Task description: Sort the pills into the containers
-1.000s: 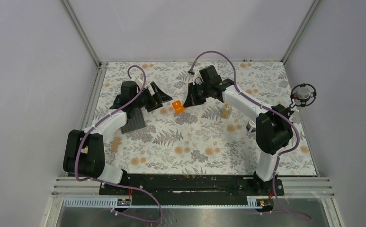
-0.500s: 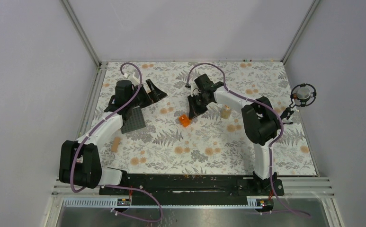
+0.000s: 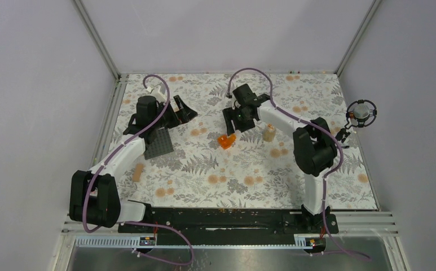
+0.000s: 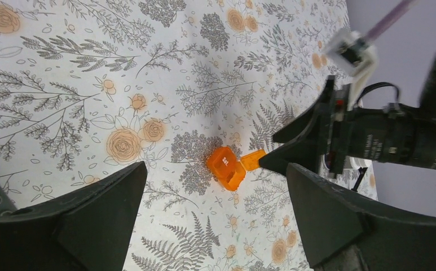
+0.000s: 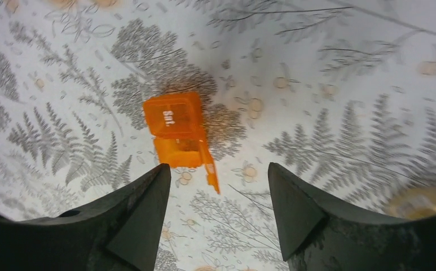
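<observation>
Starting at the left of the overhead view, a small tan container [image 3: 138, 172] lies on the floral tablecloth [image 3: 232, 175] close to the left arm. Just past it is the dark grey studded plate [image 3: 159, 142], flat on the cloth, with the left arm reaching over it.

The left gripper [image 3: 185, 109] hovers just beyond the far right corner of that plate. Its fingers [image 4: 102, 209] are spread really wide and there's nothing between them. Its own camera looks out across the cloth toward the open orange box in the middle of the table.

The orange box [image 3: 225, 141] is the main thing here. It sits on the cloth roughly mid-table, between the two grippers but much nearer the right one. The hinged lid is flipped open, and one half has "Sat." printed on it [image 5: 173, 116]. Nothing is holding it, it's just lying there.

The right gripper [image 5: 218, 169] hangs right over the box, pointing down at it. Its fingers [image 5: 142, 214] are apart, one on each side, and the open flap sits in the gap between them. From the left wrist camera one fingertip looks right up against that flap. Can't tell whether it's actually touching or just beside it.

A bit further right, the tan bottle [image 3: 269, 133] stands upright, tucked next to the right arm's forearm and well clear of the box. Out at the far right, a round black-ringed gadget [image 3: 362, 113] hangs by the wall.
</observation>
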### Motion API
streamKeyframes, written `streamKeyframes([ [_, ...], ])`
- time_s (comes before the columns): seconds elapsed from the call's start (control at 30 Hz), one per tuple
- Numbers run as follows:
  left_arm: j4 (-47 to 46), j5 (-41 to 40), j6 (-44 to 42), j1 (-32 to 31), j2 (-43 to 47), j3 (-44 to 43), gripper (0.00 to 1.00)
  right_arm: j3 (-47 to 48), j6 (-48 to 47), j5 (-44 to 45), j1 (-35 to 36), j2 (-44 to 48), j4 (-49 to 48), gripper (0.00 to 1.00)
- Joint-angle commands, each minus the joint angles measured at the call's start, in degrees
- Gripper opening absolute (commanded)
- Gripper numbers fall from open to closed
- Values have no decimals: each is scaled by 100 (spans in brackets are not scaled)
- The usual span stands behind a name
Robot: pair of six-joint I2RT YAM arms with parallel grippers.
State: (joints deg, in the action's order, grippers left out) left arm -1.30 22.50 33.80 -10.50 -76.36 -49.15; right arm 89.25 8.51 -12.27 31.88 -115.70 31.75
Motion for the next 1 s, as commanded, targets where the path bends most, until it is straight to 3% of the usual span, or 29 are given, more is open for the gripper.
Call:
streamKeyframes([
  [0.0,-183,-193,-236,22,278,-109,96,111,371,1713,-31,952,112,73],
  [0.17,-332,-220,-274,22,379,-23,96,-493,972,3978,-90,1776,58,79],
  [0.23,-362,-220,-277,22,388,0,96,-653,1309,4751,-193,1945,221,88],
  [0.3,-378,-227,-287,22,378,9,95,-738,1647,4977,-372,1971,518,98],
  [0.6,-434,-172,-218,24,351,83,96,-1064,1971,3675,-841,1745,642,96],
  [0.97,-452,-51,-189,24,448,195,96,-896,2141,2996,-1006,1301,624,63],
])
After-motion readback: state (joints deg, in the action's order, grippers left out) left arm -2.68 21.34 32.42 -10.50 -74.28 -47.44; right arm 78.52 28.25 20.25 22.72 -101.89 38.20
